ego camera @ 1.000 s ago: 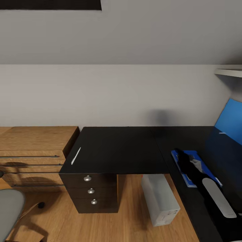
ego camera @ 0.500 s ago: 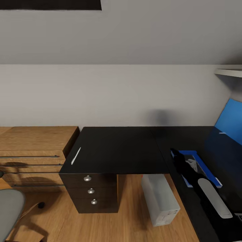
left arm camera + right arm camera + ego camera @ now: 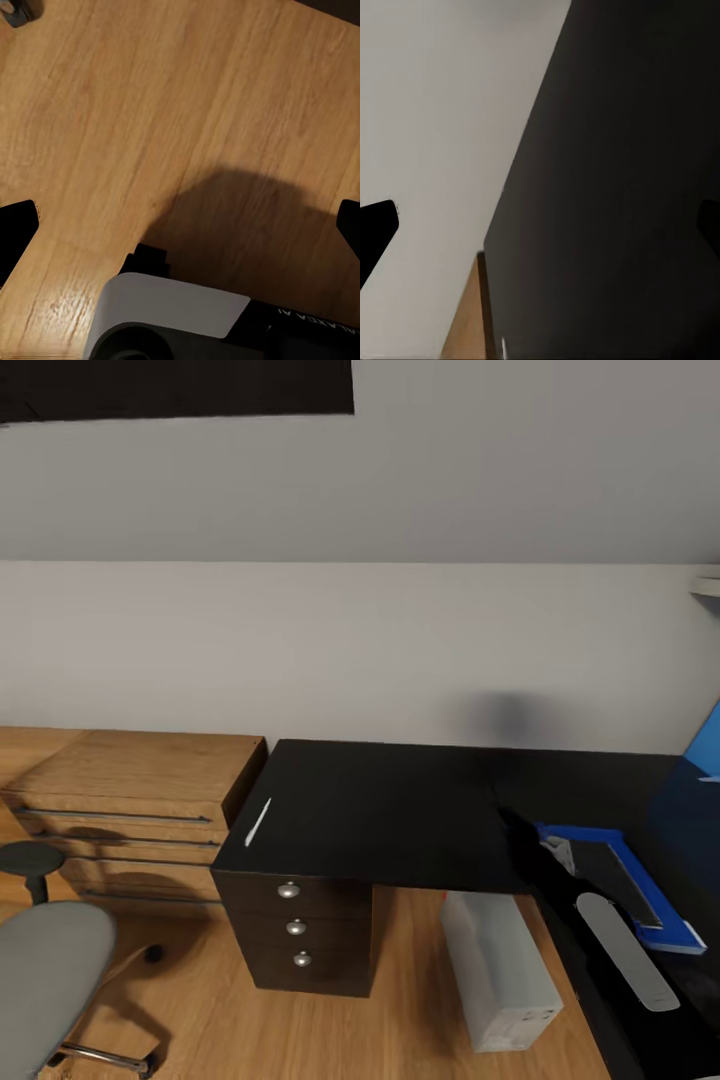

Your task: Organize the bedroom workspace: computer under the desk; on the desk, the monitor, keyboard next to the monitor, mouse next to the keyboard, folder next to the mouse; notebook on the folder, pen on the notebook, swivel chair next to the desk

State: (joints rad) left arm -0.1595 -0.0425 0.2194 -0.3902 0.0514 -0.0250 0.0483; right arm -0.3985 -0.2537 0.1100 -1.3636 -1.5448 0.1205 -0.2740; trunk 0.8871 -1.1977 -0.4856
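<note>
The black desk stands against the wall. A thin whitish pen lies at its left edge, also showing as a sliver in the right wrist view. The light grey computer stands on the floor under the desk. On the desk's right wing lies the blue folder with the grey notebook on top. My right gripper hovers over the desk just left of the folder, open and holding nothing. My left gripper is open above the wooden floor. The grey swivel chair sits at the lower left.
A light wooden dresser abuts the desk's left side. The swivel chair's small round dark armrest stands before it. Silver-knobbed drawers sit beneath the pen. A blue back panel rises at the far right. Wooden floor lies between the drawers and the computer.
The camera has turned left, so the scene has slid right and more of the chair shows. My right gripper has drawn off the folder to its left, uncovering the notebook.
</note>
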